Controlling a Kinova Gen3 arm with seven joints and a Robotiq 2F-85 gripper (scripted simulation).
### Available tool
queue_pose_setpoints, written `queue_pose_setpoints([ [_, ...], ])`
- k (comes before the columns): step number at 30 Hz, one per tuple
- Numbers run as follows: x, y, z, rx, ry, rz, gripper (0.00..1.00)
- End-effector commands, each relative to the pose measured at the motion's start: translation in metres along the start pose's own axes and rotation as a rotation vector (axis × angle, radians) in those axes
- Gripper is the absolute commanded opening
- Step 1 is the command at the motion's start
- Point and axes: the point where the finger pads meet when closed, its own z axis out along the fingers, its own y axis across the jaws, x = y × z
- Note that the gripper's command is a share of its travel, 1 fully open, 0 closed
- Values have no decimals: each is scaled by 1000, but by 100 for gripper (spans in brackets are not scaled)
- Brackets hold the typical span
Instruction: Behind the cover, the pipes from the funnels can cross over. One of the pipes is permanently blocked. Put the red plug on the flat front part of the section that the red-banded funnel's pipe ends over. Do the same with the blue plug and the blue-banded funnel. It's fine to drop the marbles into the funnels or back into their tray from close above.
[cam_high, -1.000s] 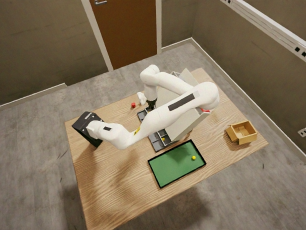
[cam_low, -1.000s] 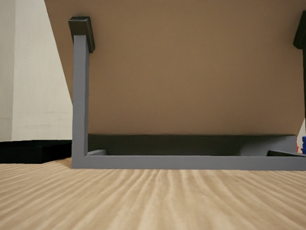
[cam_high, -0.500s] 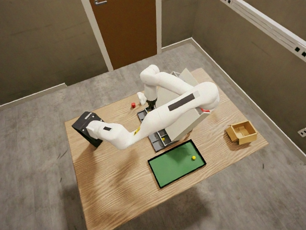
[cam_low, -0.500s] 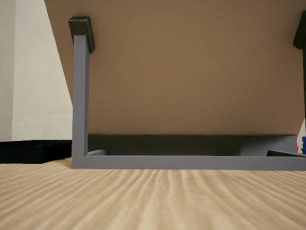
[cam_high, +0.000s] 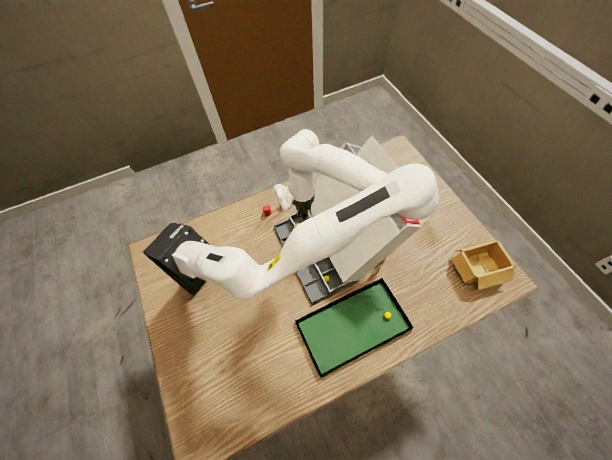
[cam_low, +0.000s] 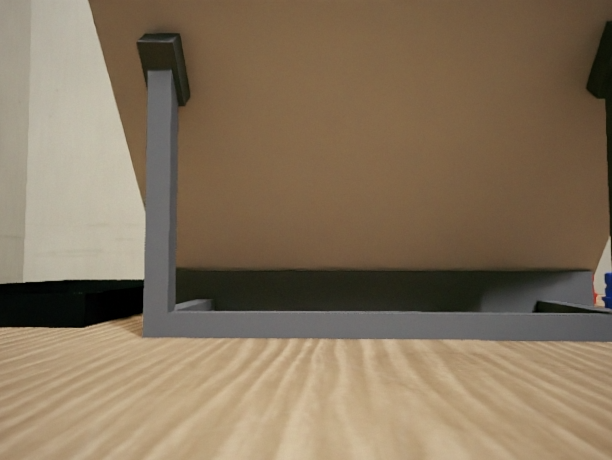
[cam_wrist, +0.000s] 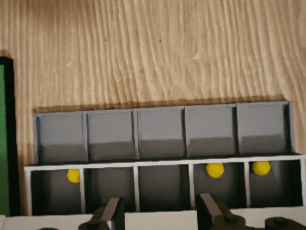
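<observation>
Pointing down at the far end of the grey 5-section plastic catch tray (cam_high: 313, 290) (cam_wrist: 160, 131), with black 2-finger gripper (cam_high: 303, 212) (cam_wrist: 160, 212) partly open, holding nothing visible. Hiding the pipe crossings: a large pale slanted cover (cam_high: 367, 245) (cam_low: 375, 150). In back compartments 1, 4 and 5 from the left in the wrist view, 3 yellow round marbles (cam_high: 326, 278) (cam_wrist: 215, 170), probably landed there as route tests. In the black-rimmed green marble tray (cam_high: 345, 335) (cam_low: 42, 306) (cam_wrist: 4, 150), 1 spare yellow marble (cam_high: 387, 315). On the wood, unplaced, the small red cylindrical plug (cam_high: 267, 210); at the exterior view's right edge, probably the blue plug (cam_low: 608, 290).

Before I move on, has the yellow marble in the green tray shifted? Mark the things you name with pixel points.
No: the yellow marble (cam_high: 387, 316) sits at the same spot relative to the green tray's (cam_high: 345, 336) black rim.
</observation>
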Motion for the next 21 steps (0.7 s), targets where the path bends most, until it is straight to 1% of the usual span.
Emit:
queue_pose_setpoints([
  [1, 0, 0, -1, -1, -1, 0, 50],
  [2, 2, -59, 36, -1, -1, 0, 50],
  [4, 2, -62, 38, -1, -1, 0, 50],
  [6, 2, -73, 45, -1, -1, 0, 50],
  [11, 4, -127, 78, -1, -1, 0, 50],
  [18, 4, -127, 78, -1, -1, 0, 50],
  [19, 5, -172, 107, -36, -39, 2, 50],
  [21, 5, -172, 107, -36, -39, 2, 50],
])
